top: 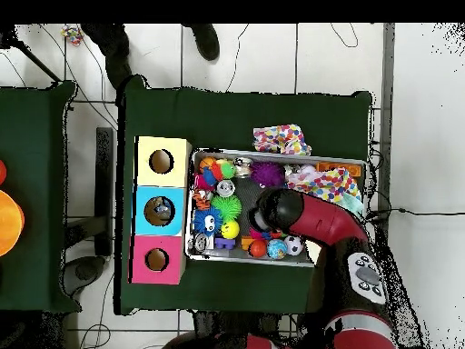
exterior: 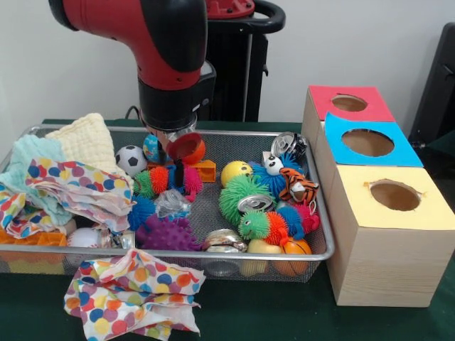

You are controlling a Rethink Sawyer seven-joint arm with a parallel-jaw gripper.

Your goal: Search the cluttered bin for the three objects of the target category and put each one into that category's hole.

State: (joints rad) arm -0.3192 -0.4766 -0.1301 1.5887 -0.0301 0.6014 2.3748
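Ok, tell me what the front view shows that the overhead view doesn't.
The front view shows more closely the gripper down among the toys, and crushed cans such as the can on the green spiky toy. Only the overhead shows something lying in the blue box's hole. Both show the wire bin, the three boxes and the polka-dot cloth.

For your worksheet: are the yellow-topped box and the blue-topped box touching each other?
Touching. In the overhead view the yellow-topped box and the blue-topped box meet edge to edge with no gap; the front view also shows them pressed together.
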